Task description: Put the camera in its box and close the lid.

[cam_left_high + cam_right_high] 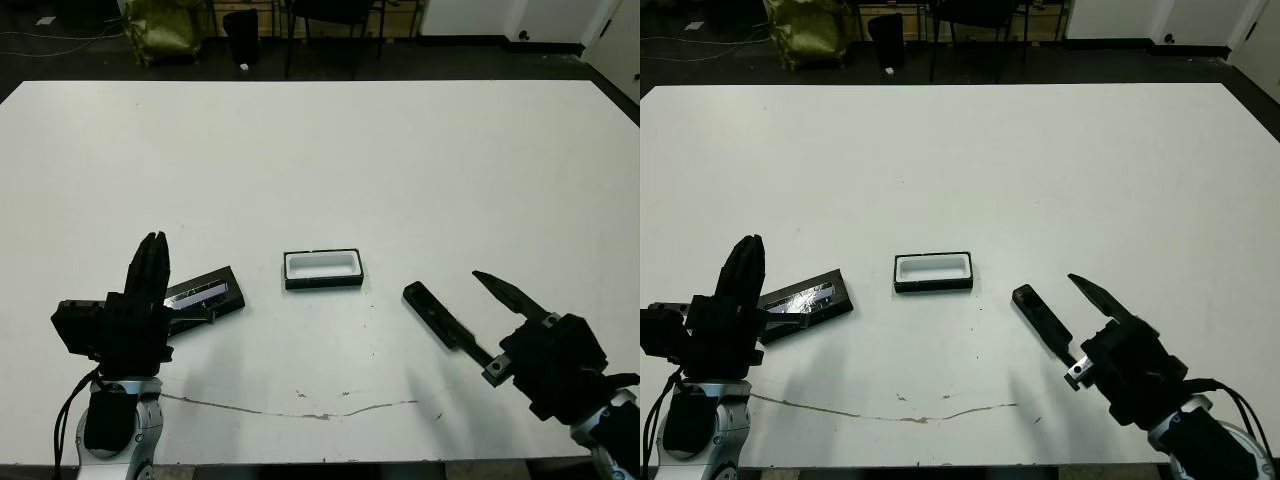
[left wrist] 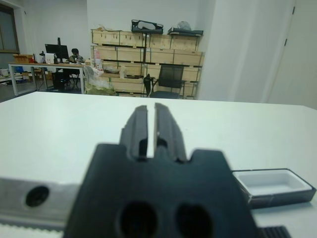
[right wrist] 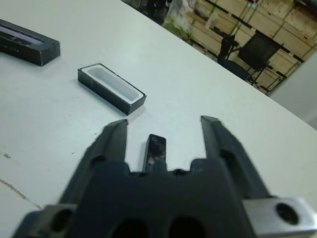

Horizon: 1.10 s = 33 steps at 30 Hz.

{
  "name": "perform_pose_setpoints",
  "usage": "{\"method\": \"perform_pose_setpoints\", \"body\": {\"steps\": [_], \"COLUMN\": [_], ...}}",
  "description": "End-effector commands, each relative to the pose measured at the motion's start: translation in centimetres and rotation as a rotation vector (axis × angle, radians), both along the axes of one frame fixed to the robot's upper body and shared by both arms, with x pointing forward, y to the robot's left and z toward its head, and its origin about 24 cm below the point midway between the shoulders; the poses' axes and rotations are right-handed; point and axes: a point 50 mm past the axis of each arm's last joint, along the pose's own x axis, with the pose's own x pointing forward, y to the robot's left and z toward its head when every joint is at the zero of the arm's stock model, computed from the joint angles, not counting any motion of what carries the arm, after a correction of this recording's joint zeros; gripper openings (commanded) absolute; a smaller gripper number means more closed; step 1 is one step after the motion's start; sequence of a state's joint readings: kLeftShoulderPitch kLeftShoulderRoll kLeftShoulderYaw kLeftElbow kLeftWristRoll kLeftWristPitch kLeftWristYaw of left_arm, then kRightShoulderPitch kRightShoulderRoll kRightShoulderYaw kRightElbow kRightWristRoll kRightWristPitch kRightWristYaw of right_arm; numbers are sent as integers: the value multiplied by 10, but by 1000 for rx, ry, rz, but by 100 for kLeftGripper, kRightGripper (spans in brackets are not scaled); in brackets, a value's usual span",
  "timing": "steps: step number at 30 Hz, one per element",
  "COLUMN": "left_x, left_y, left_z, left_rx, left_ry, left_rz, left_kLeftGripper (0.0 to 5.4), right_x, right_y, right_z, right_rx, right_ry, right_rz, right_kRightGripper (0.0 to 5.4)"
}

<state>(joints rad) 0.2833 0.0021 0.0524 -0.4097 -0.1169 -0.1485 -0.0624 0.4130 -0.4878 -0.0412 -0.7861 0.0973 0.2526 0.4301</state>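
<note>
Now right tool (image 3: 163,130) wide near camera (image 3: 155,150); left tool (image 2: 152,130) narrow, nothing between its fingers.

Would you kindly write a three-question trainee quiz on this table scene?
1. True or false: the camera is already inside the box.
2. Which gripper has open fingers: (a) the left gripper or (b) the right gripper?
3. Fill in: seen from the head, the lid lies to the ____ of the box.

Key:
1. False; the camera lies on the table beyond the right gripper's fingers, and the box is empty.
2. (b); the left gripper's fingers are nearly together.
3. Left.
</note>
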Motion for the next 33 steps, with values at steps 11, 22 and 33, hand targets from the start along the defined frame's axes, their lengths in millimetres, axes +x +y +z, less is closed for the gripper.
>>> {"method": "perform_pose_setpoints", "body": {"steps": [11,22,33], "left_x": [-6,-8,-10], "left_y": [7,8,10], "left_z": [-4,-5,-6], "left_rx": [32,27,35], "left_ry": [41,45,43], "left_rz": [7,8,3], "left_kLeftGripper": [0,0,0], "right_x": [-3,0,5], "right_y": [-1,-2,-11], "right_z": [-34,-41,-48], "right_rx": [121,176,196], "right_ry": [108,226,338], "right_rz": [-60,-89,-109], "right_kRightGripper": [539,539,539]}}
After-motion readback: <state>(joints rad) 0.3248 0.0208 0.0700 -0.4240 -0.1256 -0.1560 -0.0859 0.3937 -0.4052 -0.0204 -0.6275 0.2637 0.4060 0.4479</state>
